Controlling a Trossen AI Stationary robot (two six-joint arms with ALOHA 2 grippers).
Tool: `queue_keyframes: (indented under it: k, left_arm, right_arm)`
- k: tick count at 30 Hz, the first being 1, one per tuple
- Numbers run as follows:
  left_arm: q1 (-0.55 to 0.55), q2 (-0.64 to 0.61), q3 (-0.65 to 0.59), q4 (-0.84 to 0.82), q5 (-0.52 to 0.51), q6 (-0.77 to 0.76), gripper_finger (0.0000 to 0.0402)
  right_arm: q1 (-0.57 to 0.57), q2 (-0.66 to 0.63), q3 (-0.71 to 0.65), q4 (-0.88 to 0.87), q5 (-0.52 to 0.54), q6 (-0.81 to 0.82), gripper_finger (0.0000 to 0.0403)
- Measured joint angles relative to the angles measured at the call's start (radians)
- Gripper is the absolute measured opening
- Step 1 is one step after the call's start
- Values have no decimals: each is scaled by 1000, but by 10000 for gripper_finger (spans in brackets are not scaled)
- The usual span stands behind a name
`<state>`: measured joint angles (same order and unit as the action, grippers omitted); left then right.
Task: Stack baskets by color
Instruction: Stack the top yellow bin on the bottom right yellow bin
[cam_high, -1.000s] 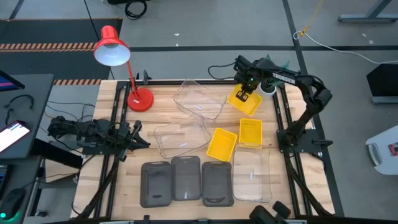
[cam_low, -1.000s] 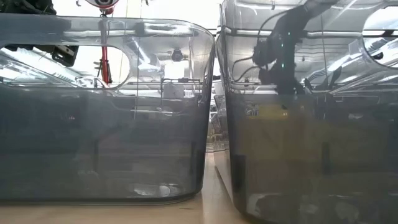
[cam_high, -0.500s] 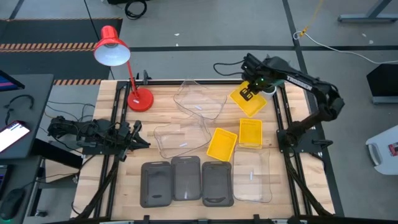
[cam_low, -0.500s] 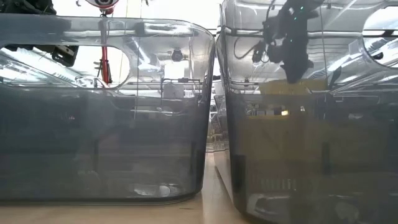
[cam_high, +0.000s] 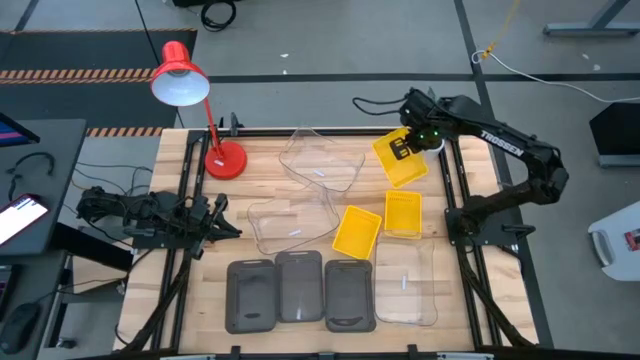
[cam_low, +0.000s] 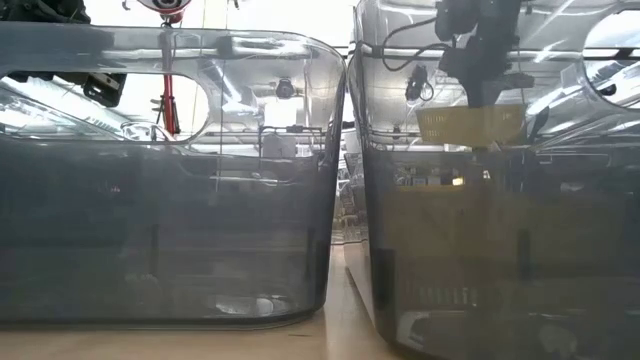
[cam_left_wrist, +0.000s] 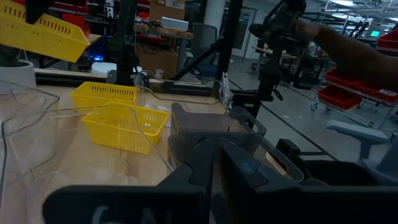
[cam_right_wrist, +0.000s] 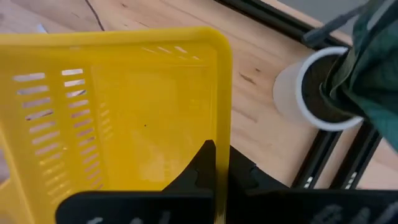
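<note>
My right gripper (cam_high: 404, 149) is shut on the rim of a yellow basket (cam_high: 399, 163) and holds it tilted above the table's back right. The right wrist view shows that basket (cam_right_wrist: 124, 112) with its rim between my fingers (cam_right_wrist: 217, 167). In the low view it hangs (cam_low: 470, 125) behind the grey baskets. Two more yellow baskets (cam_high: 357, 231) (cam_high: 403, 213) lie side by side mid-table. Three dark grey baskets (cam_high: 299, 290) stand in a row at the front. Clear baskets lie at the back (cam_high: 320, 160), the middle (cam_high: 288, 222) and the front right (cam_high: 405, 283). My left gripper (cam_high: 222, 228) rests shut at the left edge.
A red desk lamp (cam_high: 181, 78) stands at the back left with its base (cam_high: 225, 160) on the table. A small potted plant (cam_right_wrist: 326, 87) sits at the back right corner, just beside the held basket. Black frame rails run along both table sides.
My right gripper has carried the yellow basket up and a little toward the right back corner. The left arm has stayed still.
</note>
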<state>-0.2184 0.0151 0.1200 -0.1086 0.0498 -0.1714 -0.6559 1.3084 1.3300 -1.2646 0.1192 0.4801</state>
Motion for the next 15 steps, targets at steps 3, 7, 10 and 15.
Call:
queue_keyframes:
  k: [3, 7, 10, 15]
  left_arm:
    - [0, 0, 0, 0, 0, 0, 38]
    - [0, 0, 0, 0, 0, 0, 38]
    - [0, 0, 0, 0, 0, 0, 33]
    - [0, 0, 0, 0, 0, 0, 28]
  right_arm:
    - [14, -3, 0, 1, 6, 59, 5]
    - [52, -2, 0, 1, 21, 133, 5]
    - [86, -1, 0, 1, 21, 185, 5]
    - [140, -1, 0, 2, 21, 312, 5]
